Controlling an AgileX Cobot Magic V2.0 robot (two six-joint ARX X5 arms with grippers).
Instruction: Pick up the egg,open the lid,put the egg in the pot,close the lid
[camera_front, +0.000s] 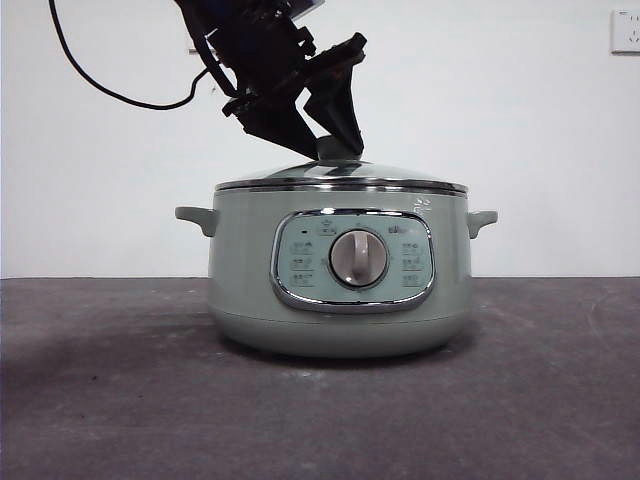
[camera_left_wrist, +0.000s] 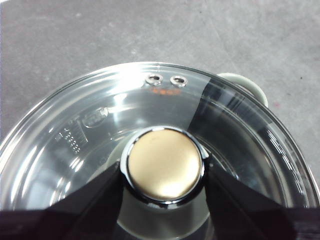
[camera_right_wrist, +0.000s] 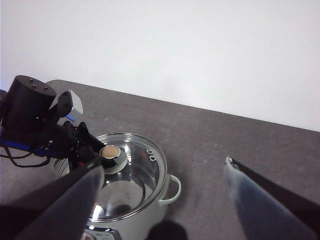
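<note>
My left gripper (camera_left_wrist: 162, 172) was closed on the knob (camera_left_wrist: 164, 165) of the lid (camera_left_wrist: 100, 125), one jaw on each side of it, because the knob is the only part of that smooth glass dome that gives a hold. From the front, the gripper (camera_front: 335, 140) came down at a slant from the upper left, and the lid (camera_front: 340, 178) sat flat on the pot (camera_front: 340, 300), its chrome rim level all round with no gap that I could make out. I judged it seated rather than lifted.

The pot stood on the dark counter (camera_front: 100, 400) with its dial (camera_front: 358, 258) facing the low camera and a small handle on each side (a stable, heavy base, so it should not have shifted under my pull or push).

My right gripper (camera_right_wrist: 165, 185) hung well apart from the pot, high above the counter, with its jaws spread wide and nothing between them. It was waiting out of the way, I think, so that the lid had room.

The egg I could not find anywhere. Looking through the glass from the right wrist, I saw only reflections and a dark blot inside the pot (camera_right_wrist: 125, 200), so I could not tell whether the egg lay within.
</note>
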